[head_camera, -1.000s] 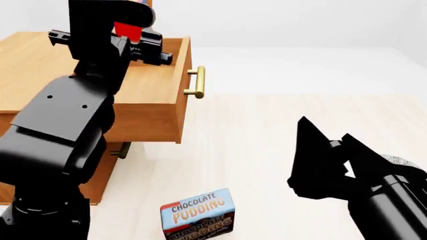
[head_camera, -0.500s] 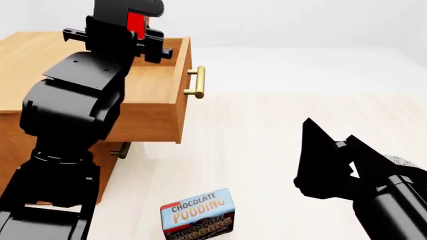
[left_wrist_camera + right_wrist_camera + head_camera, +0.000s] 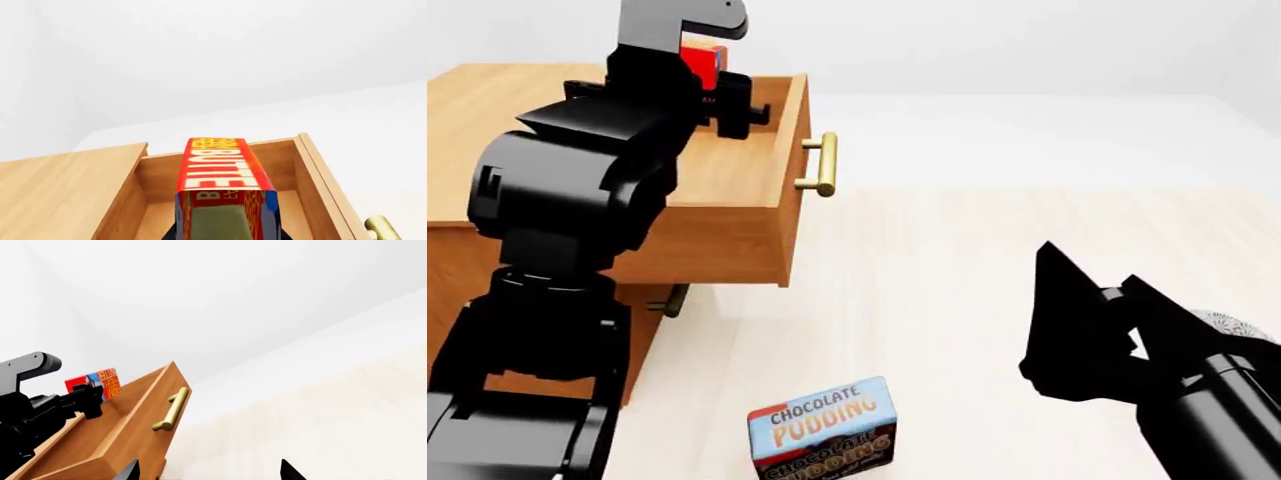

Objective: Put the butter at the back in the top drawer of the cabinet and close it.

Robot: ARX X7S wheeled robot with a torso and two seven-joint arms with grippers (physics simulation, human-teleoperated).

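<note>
The cabinet (image 3: 481, 150) stands at the left of the head view. It is a boxy piece of orange-brown wood with a smooth flat top. Its top drawer (image 3: 777, 190) is pulled out, and its inside is plain light wood with straight walls. A brass bar handle (image 3: 821, 165) sits on the drawer front; it is round and shiny.

The left tool (image 3: 701, 85) pinches the butter (image 3: 223, 175) and holds it in the air above the open drawer. The butter is a small rectangular box, red-orange, with white letters "BUTTE" readable along its long face in the left wrist view; the last letter is cut by the edge of the box. There is small yellow lettering at its far end, which cannot be read, and the near end has blue edges. In the right wrist view the box shows as a small red and blue shape above the drawer wall.

On the pale wooden floor (image 3: 961, 280), in front of the cabinet, stands a larger box (image 3: 822, 428) with a blue top and the words "CHOCOLATE PUDDING".

At the right the right tool (image 3: 1081, 320) hangs over the floor with its black pointed fingers spread and nothing between them.
</note>
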